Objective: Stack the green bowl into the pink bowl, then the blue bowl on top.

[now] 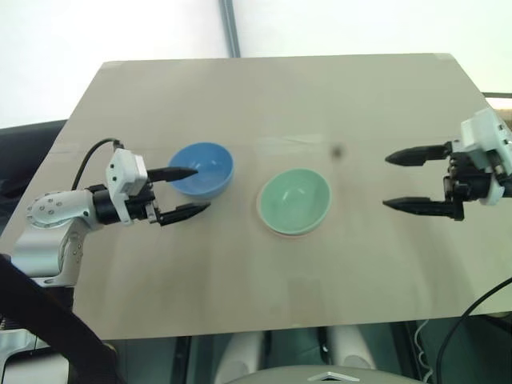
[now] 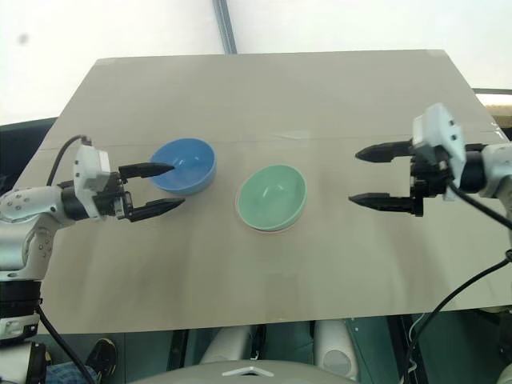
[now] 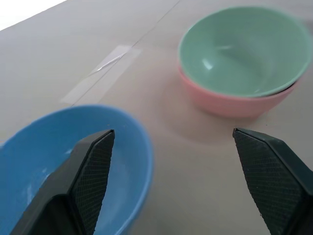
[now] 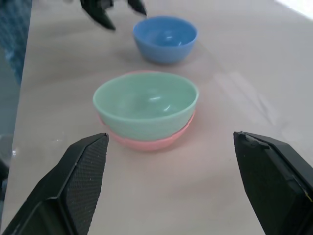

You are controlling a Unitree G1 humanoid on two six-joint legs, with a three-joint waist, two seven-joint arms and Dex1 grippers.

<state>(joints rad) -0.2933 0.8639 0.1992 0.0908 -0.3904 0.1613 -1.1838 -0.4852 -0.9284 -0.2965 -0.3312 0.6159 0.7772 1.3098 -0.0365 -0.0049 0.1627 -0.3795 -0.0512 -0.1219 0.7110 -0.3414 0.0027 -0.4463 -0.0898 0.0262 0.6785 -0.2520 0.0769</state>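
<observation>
My left gripper (image 1: 190,192) has its fingers spread wide and empty, one fingertip over the near rim of the blue bowl (image 1: 202,170), the other just outside its wall, so the rim sits between them. My right gripper (image 1: 412,182) is also wide open with nothing in it, hanging well clear to the right of the stack. The green bowl (image 1: 294,199) already sits nested in the pink bowl (image 3: 234,102) at the middle of the table (image 1: 264,104). I judge the first step done and the second starting: next I close on the blue rim, lift, carry right, and lower it squarely into the green.
</observation>
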